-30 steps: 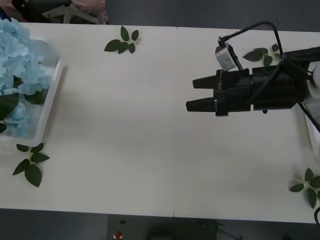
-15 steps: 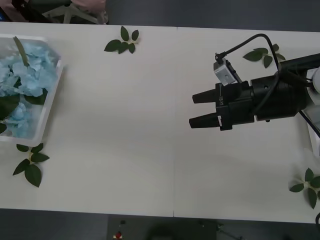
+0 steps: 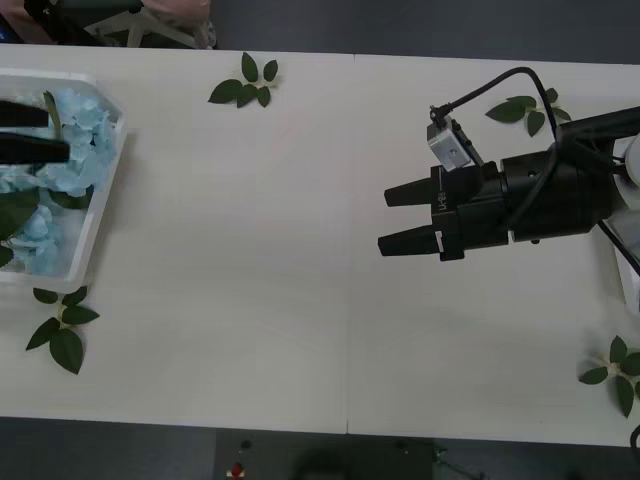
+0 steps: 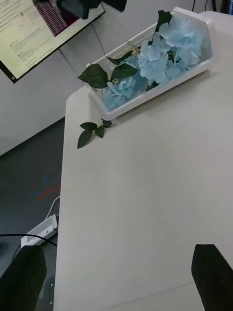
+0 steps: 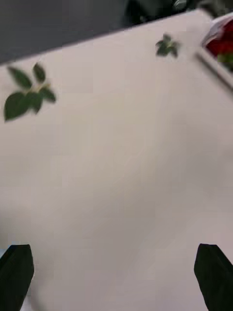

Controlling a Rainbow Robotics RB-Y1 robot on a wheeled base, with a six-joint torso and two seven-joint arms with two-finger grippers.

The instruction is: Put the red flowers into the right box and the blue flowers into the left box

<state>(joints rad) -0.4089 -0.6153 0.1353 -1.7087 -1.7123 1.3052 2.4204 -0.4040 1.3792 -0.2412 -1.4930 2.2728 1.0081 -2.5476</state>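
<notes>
I see loose leaf sprigs scattered about the white table (image 3: 300,250): one (image 3: 245,84) beyond the left box (image 3: 105,190) toward the far edge, one (image 3: 60,325) just beside its near end, another (image 3: 525,108) behind my right gripper (image 3: 383,218). Nothing lies between that gripper and the left box; its black fingers (image 4: 211,274) are spread wide and empty over bare tabletop. The blue flowers (image 3: 70,150) fill the left box, and my left gripper (image 3: 65,135) hangs over them, fingers apart, holding nothing. Far from the left box, the red flowers (image 5: 221,43) sit in the right box (image 5: 211,60). A monitor (image 4: 43,29) stands past the table.
</notes>
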